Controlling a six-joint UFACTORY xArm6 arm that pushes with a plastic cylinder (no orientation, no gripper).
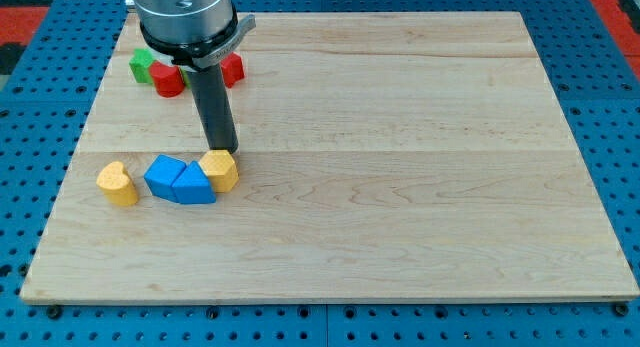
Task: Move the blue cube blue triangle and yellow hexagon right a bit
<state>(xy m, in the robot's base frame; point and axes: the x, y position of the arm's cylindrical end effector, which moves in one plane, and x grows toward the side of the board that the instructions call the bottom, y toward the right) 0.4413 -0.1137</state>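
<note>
Blue cube [163,173], blue triangle [194,186] and yellow hexagon [219,169] sat bunched together in the left half of a pale wooden board [400,167], a little below its middle height. I ended in a plain dark rod [214,112] with no jaws, so nothing about it was open or closed, and it clamped nothing. My tip [224,150] stood at the top edge of the yellow hexagon, touching it or just short of it; the picture did not settle which. The hexagon pressed against the right side of the blue triangle, and the triangle pressed against the blue cube on its left, so the three formed one tight row running from left to right. Just to the left of that row, apart from the cube, lay a second yellow block [118,182] with a rounded, heart-like shape. Farther up, near the board's top left corner, a green block [143,64] and two red blocks [168,80] [232,69] clustered together, partly hidden behind the grey body of my arm [186,19], so their shapes could not be made out. Around the board lay a blue perforated table [590,107].
</note>
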